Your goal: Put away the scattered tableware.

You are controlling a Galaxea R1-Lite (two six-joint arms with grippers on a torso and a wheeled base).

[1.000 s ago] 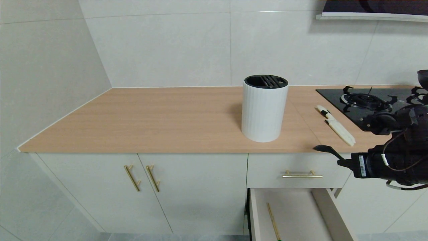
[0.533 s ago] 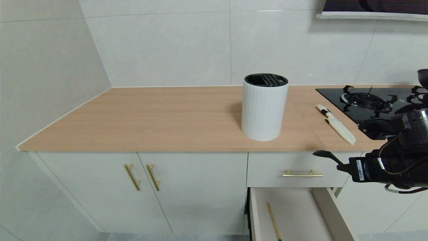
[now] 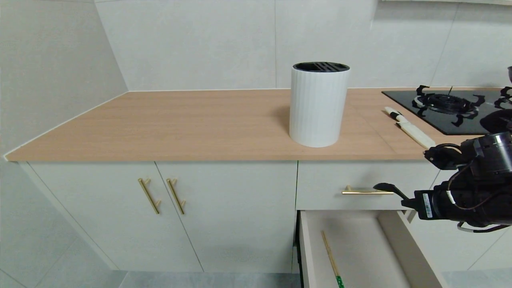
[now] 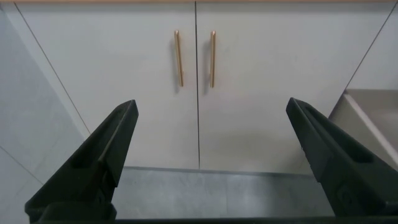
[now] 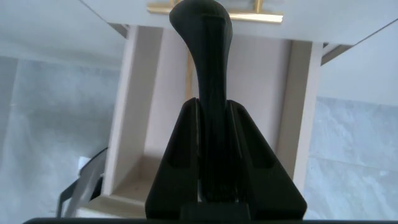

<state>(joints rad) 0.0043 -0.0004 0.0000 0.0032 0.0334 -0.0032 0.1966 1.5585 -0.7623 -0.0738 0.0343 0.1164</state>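
Observation:
My right gripper (image 3: 409, 199) is shut on a black utensil with a rounded end (image 3: 386, 187), held in front of the upper drawer front and above the open lower drawer (image 3: 386, 232). In the right wrist view the fingers (image 5: 249, 143) clamp the black utensil (image 5: 202, 56) over the drawer (image 5: 300, 118). A pair of chopsticks (image 3: 330, 256) lies in the drawer. A white-handled knife (image 3: 410, 128) rests on the wooden counter (image 3: 180, 124) beside a white ribbed holder (image 3: 318, 106) with a black slotted top. My left gripper (image 4: 211, 168) is open, low down, facing the cabinet doors (image 4: 249, 93).
A black gas hob (image 3: 444, 108) sits at the counter's right end. The upper drawer's gold handle (image 3: 366, 192) is just behind the utensil's tip. Two gold door handles (image 3: 160, 196) mark the cupboard on the left. The tiled wall stands behind.
The head camera has dropped, shifting the whole picture. My right gripper has lowered the black utensil from the counter's edge to the level of the drawer handle.

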